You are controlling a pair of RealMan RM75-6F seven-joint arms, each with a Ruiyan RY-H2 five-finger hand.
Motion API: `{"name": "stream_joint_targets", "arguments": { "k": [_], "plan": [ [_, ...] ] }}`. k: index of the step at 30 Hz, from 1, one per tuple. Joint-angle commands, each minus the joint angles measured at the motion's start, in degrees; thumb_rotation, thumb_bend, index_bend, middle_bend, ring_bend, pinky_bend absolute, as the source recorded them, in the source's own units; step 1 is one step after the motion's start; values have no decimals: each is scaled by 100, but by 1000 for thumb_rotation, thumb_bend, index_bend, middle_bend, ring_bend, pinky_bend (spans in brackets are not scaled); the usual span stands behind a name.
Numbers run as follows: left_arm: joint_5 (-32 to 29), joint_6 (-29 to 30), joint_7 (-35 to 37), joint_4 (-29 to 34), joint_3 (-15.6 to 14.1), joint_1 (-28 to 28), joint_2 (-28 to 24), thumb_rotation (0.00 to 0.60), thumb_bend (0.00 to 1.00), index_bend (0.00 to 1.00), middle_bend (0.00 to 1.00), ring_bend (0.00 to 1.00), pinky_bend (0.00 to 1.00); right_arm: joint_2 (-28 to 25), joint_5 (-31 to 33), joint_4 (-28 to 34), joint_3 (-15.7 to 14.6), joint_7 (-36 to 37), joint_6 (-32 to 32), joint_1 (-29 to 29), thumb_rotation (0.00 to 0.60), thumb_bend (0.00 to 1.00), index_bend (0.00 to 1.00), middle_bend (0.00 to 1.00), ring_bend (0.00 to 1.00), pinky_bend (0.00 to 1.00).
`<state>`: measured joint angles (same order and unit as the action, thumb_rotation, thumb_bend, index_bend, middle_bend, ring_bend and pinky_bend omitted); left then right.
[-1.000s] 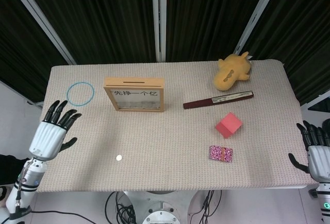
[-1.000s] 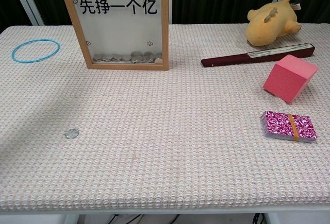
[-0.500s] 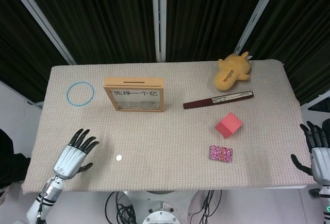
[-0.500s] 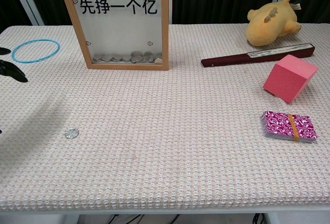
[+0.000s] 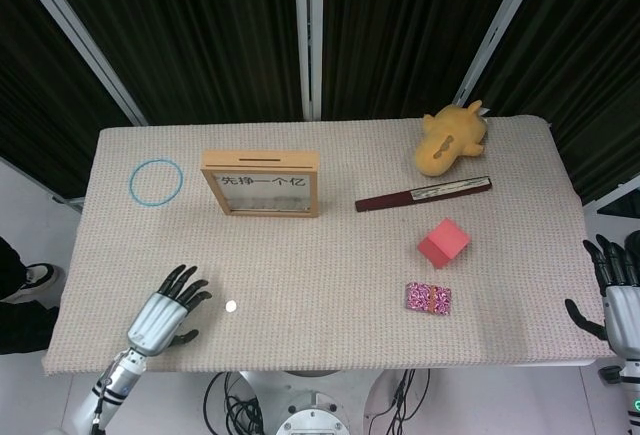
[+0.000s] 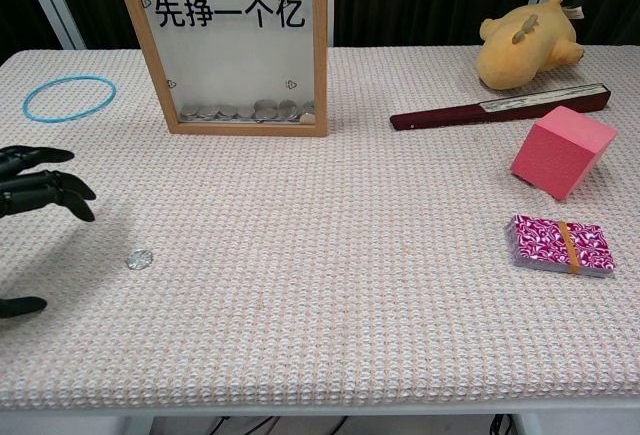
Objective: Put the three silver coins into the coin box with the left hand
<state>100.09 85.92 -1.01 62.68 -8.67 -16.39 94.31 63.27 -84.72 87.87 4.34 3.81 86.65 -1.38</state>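
So, left to right across the table:
Left hand (image 5: 168, 312): near the front-left edge, fingers spread and holding nothing, fingertips (image 6: 75, 193) pointing toward the coin.
Silver coin (image 5: 231, 306): flat on the mat just beside those fingertips, not touched; only one shows outside the box.
Coin box (image 5: 261, 184): upright behind the coin, well apart from it; slot in its top edge, a row of coins at the bottom of its window.
Blue ring (image 5: 156, 181): left of the box.
Right hand (image 5: 615, 295): off the table's right edge, fingers apart, grasping nothing.
Step in hand: likely the reach for the loose coin.
Next move: lower the fingertips over the coin and pinch it; thin and flat, it may slide on the weave.
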Motion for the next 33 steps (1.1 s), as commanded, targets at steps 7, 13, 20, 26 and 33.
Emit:
{"name": "stream_joint_targets", "arguments": {
  "k": [7, 13, 20, 26, 33],
  "plan": [
    [54, -61, 139, -77, 232, -156, 329, 600, 52, 327, 199, 45, 77, 19, -3, -22, -29, 3, -44, -3, 600, 223, 0, 0, 0, 0],
    [-40, -228, 163, -102, 236, -152, 348, 600, 94, 348, 199, 44, 74, 4, 24, -8, -31, -7, -67, -1, 600, 223, 0, 0, 0, 0],
    [-113, -327, 247, -196, 290, -172, 431, 600, 153, 400, 199, 45, 73, -2, 43, 5, -38, -28, -120, -18, 600, 223, 0, 0, 0, 0],
    [-177, -425, 366, -242, 268, -147, 482, 600, 209, 415, 199, 44, 72, -34, 50, 40, -27, -48, -128, -28, 600, 223, 0, 0, 0, 0],
    [-139, -476, 466, -268, 263, -196, 565, 600, 219, 415, 201, 45, 72, 8, 60, -1, -57, -26, -162, -21, 600, 223, 0, 0, 0, 0]
  ]
}}
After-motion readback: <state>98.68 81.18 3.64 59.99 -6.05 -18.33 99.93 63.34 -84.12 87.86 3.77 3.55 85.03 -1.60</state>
